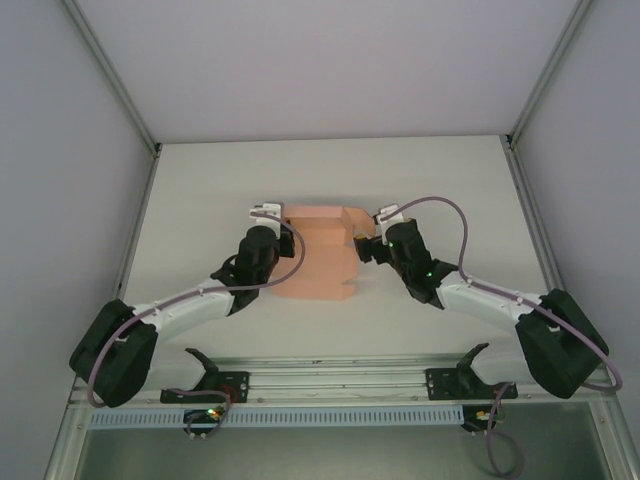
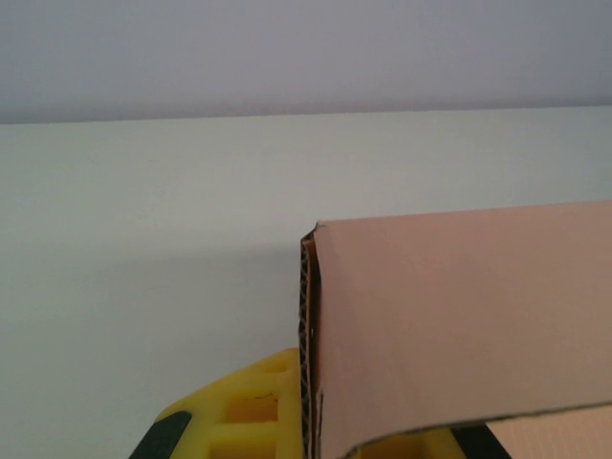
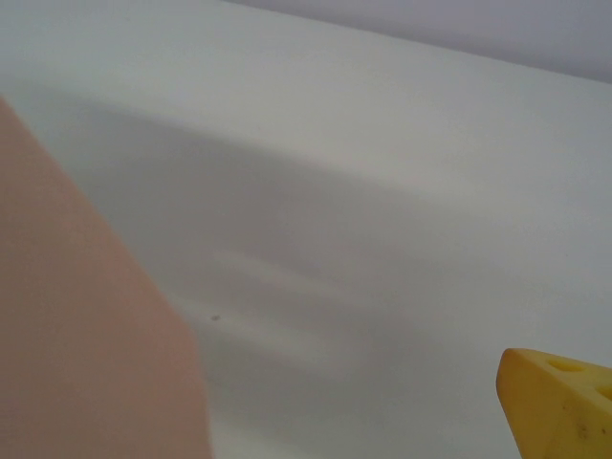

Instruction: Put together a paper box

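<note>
The salmon-pink paper box [image 1: 318, 258] lies partly folded in the middle of the table, with raised walls along its far edge. My left gripper [image 1: 282, 233] is at its left side, shut on the box's left wall. In the left wrist view the corrugated edge of the paper box [image 2: 459, 325] stands between the yellow fingers [image 2: 251, 409]. My right gripper [image 1: 366, 248] is at the box's right side and open. Its wrist view has one yellow fingertip [image 3: 564, 402] at the lower right and a blurred pink panel of the paper box [image 3: 76, 335] close on the left.
The white table [image 1: 200, 180] is closed in by grey walls at the back and both sides. A metal rail [image 1: 330, 375] with the two arm bases runs along the near edge.
</note>
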{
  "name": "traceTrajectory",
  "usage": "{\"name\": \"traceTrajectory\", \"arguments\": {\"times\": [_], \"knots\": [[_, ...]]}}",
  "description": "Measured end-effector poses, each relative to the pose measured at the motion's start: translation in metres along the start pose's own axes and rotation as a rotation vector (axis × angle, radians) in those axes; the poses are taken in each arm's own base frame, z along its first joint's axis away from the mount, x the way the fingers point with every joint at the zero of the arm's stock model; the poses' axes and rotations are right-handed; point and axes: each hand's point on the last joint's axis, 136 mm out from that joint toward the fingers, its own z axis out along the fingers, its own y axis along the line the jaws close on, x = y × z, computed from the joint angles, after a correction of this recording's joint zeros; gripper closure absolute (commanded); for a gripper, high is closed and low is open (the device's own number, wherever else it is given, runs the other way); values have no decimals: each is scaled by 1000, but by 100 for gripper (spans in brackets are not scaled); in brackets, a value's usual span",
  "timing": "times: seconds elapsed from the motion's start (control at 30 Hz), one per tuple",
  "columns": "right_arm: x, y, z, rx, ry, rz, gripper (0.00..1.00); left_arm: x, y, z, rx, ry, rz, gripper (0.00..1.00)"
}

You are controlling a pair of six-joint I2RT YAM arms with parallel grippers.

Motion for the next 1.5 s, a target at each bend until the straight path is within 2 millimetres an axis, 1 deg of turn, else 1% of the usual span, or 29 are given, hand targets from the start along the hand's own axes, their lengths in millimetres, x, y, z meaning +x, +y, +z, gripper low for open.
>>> {"name": "traceTrajectory", "arguments": {"times": [0.13, 0.23, 0.43, 0.53, 0.63, 0.7, 0.77, 0.87, 1.0, 1.07, 1.1, 1.17, 1.23, 1.3, 1.37, 1.5], "knots": [[-7, 17, 8, -63, -27, 6, 0, 3, -2, 1, 12, 10, 0, 100], [-12, 33, 15, -108, -42, 3, 0, 4, -2, 1, 14, 14, -7, 100], [-17, 53, 34, -119, -43, -11, 0, 6, 2, 2, -6, 16, -27, 100], [-18, 61, 37, -102, -47, -31, 0, 8, 5, 2, -19, 20, -26, 100], [-19, 63, 34, -94, -50, -40, 1, 12, 7, 4, -29, 28, -21, 100], [-18, 61, 29, -94, -48, -41, 0, 15, 8, 5, -39, 35, -17, 100], [-14, 56, 18, -100, -40, -40, 0, 19, 11, 7, -51, 47, -12, 100], [-9, 49, -9, -132, -27, -38, 0, 23, 18, 9, -71, 62, -9, 100], [-16, 38, -47, -170, -77, -20, 0, 23, 30, 11, -97, 65, -12, 100], [-18, 29, -61, -171, -104, -5, 0, 26, 31, 11, -97, 72, -4, 100], [-17, 22, -64, -163, -109, 8, 0, 28, 31, 10, -92, 76, 1, 100], [-16, -1, -65, -116, -106, 48, 0, 32, 30, 10, -79, 85, 12, 100], [-14, -26, -61, -65, -91, 96, 0, 36, 28, 9, -67, 94, 17, 100], [-9, -41, -55, -44, -62, 116, 0, 38, 28, 9, -58, 101, 19, 100], [-6, -43, -47, -57, -19, 120, 2, 39, 26, 9, -47, 104, 20, 100], [-9, -22, -25, -158, 60, 89, 7, 38, 22, 9, -26, 100, 15, 100]]}}
